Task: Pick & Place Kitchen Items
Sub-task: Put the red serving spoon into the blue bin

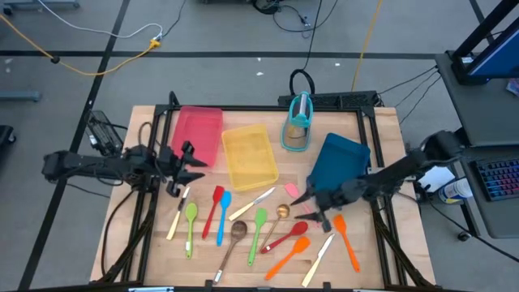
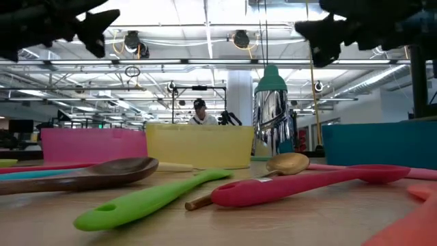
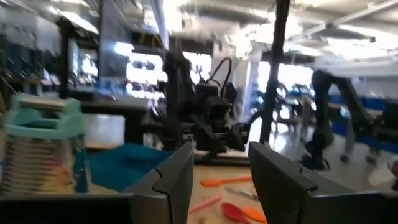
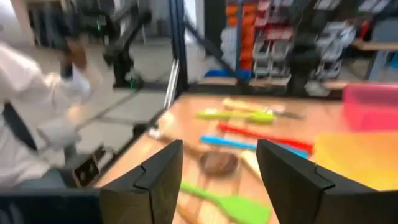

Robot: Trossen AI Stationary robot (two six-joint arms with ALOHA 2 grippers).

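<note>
Two orange spatulas [image 1: 323, 242], three trays [image 1: 247, 156]

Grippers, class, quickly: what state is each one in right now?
Left gripper: open, holding nothing.
Right gripper: open, holding nothing.

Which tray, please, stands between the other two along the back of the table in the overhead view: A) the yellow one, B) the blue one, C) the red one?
A: the yellow tray sits with the red tray on one side and the blue tray on the other.
</note>
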